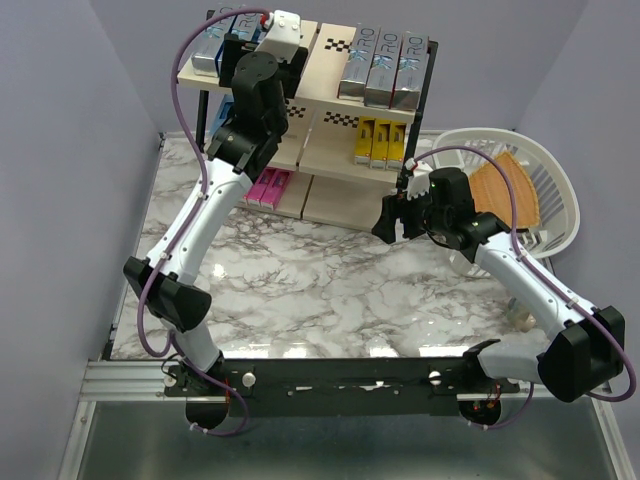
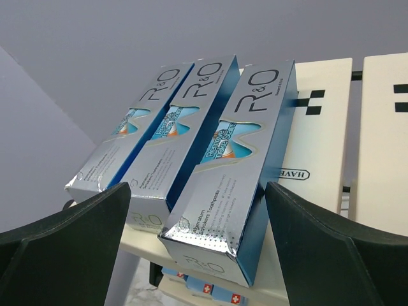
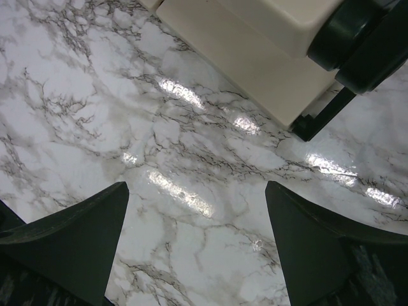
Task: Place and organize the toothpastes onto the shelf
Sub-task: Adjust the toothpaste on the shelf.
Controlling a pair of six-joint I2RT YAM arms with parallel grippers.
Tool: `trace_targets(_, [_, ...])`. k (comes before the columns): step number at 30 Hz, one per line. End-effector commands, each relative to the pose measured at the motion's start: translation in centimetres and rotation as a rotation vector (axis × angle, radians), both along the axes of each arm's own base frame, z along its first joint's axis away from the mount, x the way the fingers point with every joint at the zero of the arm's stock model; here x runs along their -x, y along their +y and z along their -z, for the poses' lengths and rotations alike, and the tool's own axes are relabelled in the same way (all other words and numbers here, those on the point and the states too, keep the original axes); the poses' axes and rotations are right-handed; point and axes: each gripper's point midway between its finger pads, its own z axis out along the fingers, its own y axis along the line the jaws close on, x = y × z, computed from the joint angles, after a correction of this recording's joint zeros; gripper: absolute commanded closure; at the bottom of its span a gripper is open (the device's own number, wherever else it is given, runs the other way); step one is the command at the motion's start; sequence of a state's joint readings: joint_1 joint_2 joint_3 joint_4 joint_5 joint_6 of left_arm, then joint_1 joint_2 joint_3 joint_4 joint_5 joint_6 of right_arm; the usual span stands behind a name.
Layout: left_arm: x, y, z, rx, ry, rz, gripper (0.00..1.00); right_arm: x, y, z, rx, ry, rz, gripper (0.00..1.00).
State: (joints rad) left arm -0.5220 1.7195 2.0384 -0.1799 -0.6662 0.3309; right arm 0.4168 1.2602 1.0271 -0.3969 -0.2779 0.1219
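Left gripper [image 2: 197,191], jaws spread wide and empty, faces the nearest silver R&O toothpaste box [image 2: 236,159] end-on, its long axis running straight away.

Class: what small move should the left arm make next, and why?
Probably draw the left gripper straight back: its jaws stand open and empty, and three silver toothpastes already lie side by side on the top board of the shelf.
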Motion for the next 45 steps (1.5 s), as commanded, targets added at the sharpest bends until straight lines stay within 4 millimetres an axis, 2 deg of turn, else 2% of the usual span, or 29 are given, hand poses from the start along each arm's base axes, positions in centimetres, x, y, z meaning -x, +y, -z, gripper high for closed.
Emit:
trace_targets(1, [-0.2, 1.1, -1.4, 0.019, -0.044, -0.046, 0.01, 0.2, 0.0, -0.1, -0.008, -0.015, -0.009, 0.03])
trace_targets(15, [-1.9, 1.0, -0.4, 0.065, -0.069, -0.1, 0.01, 0.3, -0.1, 0.1, -0.004, -0.009, -0.008, 0.03])
trace_targets(24, [-1.8, 2.6, -0.5, 0.076, -0.087, -0.214, 0.01, 0.2, -0.1, -0.1, -0.002, -0.01, -0.004, 0.03])
trace_targets(33, [-1.1, 2.8, -2.3, 0.079, -0.136, -0.208, 0.01, 0.0, 0.0, -0.4, -0.003, -0.018, -0.009, 0.03])
trace_targets(38, [-0.5, 0.7, -4.0, 0.106, -0.163, -0.039, 0.01, -0.1, 0.0, -0.6, -0.003, -0.025, -0.006, 0.03])
trace_targets(41, [0.9, 0.1, -5.1, 0.14, -0.166, 0.039, 0.01, -0.1, -0.1, -1.0, -0.004, -0.034, -0.002, 0.03])
trace_targets(45, [4.0, 0.5, -8.0, 0.171, -0.21, 0.122, 0.01, -0.1, -0.4, -1.8, 0.001, -0.052, 0.01, 0.03])
